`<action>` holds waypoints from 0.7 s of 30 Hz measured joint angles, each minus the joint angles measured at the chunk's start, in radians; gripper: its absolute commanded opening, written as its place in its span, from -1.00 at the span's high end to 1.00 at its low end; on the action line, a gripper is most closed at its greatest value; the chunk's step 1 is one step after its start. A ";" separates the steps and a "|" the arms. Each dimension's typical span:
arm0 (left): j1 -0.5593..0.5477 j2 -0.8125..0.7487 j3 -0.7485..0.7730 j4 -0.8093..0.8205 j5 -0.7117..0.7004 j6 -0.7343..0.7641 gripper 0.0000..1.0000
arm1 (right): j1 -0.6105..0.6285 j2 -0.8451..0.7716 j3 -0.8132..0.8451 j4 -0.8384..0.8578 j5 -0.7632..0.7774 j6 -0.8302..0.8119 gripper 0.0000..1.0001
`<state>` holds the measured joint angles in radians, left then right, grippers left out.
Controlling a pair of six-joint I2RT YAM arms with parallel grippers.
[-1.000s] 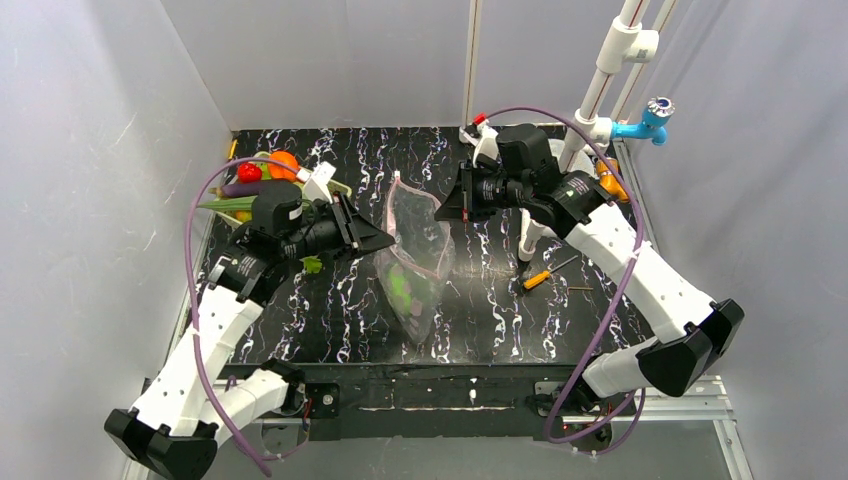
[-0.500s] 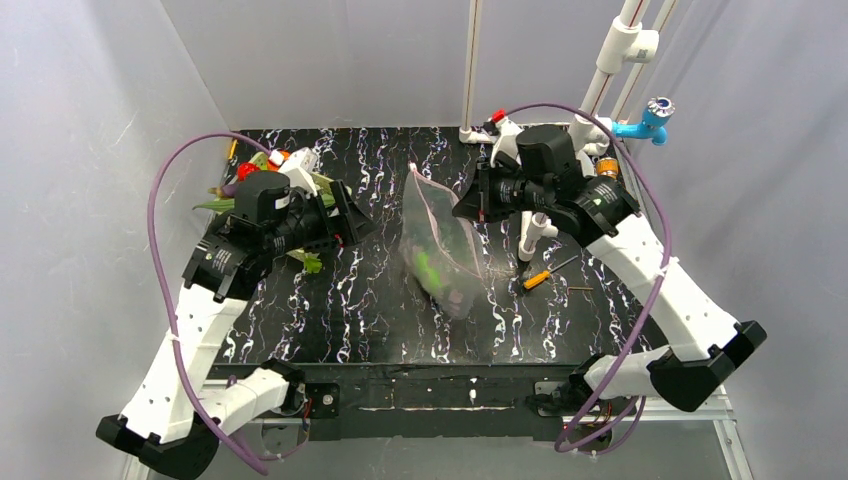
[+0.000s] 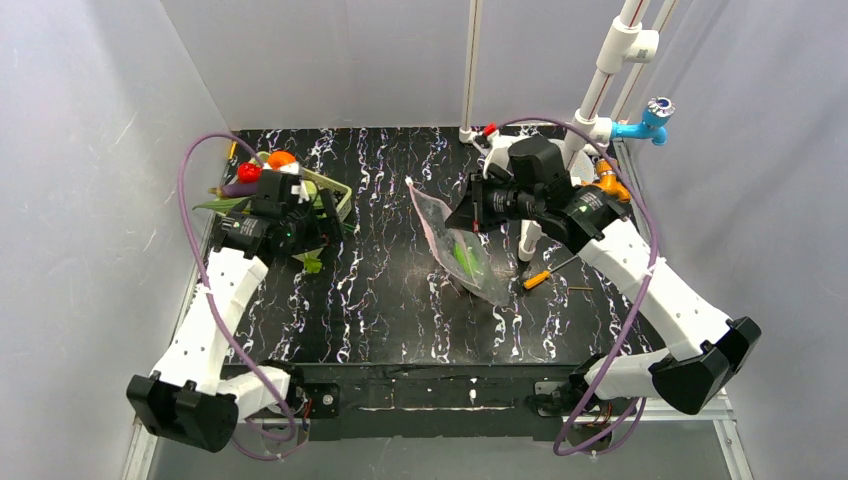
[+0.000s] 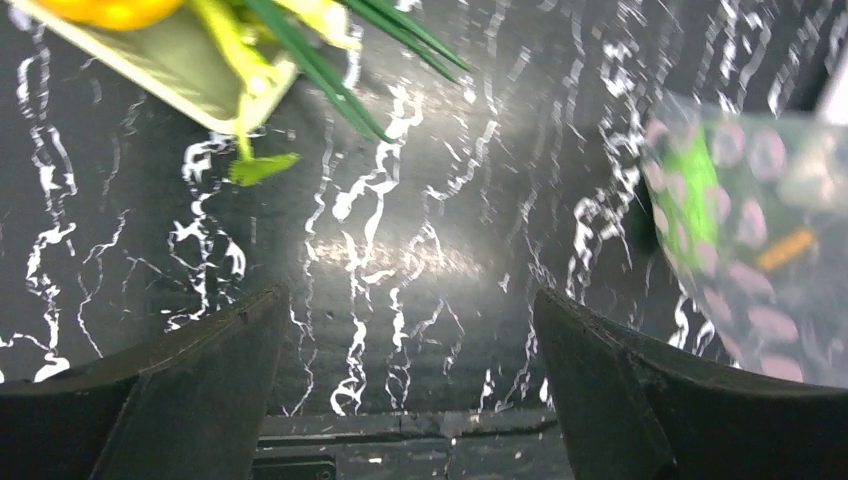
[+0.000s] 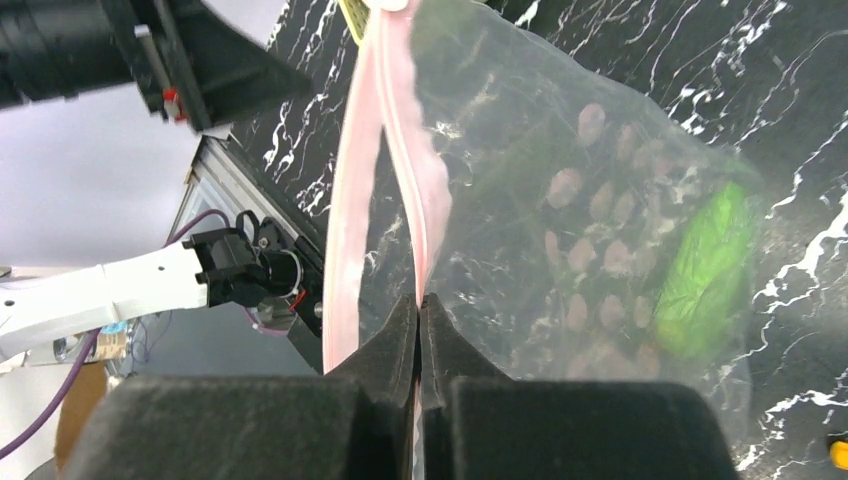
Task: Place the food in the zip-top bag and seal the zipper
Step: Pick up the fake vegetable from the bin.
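Note:
The clear dotted zip-top bag (image 3: 468, 258) hangs tilted from my right gripper (image 3: 466, 214), its lower end above the table. In the right wrist view that gripper (image 5: 420, 300) is shut on one lip of the pink zipper (image 5: 392, 130), whose two lips stand apart. A green piece of food (image 5: 705, 270) lies inside the bag (image 5: 590, 190). My left gripper (image 3: 330, 212) is open and empty next to the pale green basket (image 3: 343, 193), where red, orange and purple food (image 3: 262, 170) is piled. In the left wrist view the gripper (image 4: 408, 300) faces bare table, with the bag (image 4: 760, 230) at the right.
An orange-handled screwdriver (image 3: 540, 277) lies right of the bag. White pipe stands (image 3: 530, 236) and a blue fitting (image 3: 648, 122) rise at the back right. A green leaf (image 3: 313, 264) lies on the table by the basket. Grey walls close in on the left, back and right.
My left gripper has opened, let go of the bag and drawn back left to the basket. The right gripper has hardly moved, and the bag now hangs from that gripper alone.

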<state>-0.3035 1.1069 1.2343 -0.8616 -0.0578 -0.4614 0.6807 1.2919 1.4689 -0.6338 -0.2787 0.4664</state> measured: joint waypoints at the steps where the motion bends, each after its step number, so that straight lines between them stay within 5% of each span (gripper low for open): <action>1: 0.040 0.013 -0.011 0.007 0.008 -0.004 -0.83 | 0.000 0.005 -0.017 0.007 -0.010 0.003 0.97; 10: 0.309 0.075 -0.047 0.145 0.034 -0.101 -0.76 | 0.001 0.000 -0.086 0.074 -0.064 0.018 0.97; 21: 0.579 0.268 -0.055 0.460 0.085 -0.339 -0.18 | 0.001 -0.053 -0.110 0.095 -0.084 0.007 0.97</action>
<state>0.2756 1.3750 1.1793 -0.4015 0.0277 -0.8005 0.6819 1.2392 1.3590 -0.5385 -0.3626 0.4736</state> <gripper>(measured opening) 0.657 0.029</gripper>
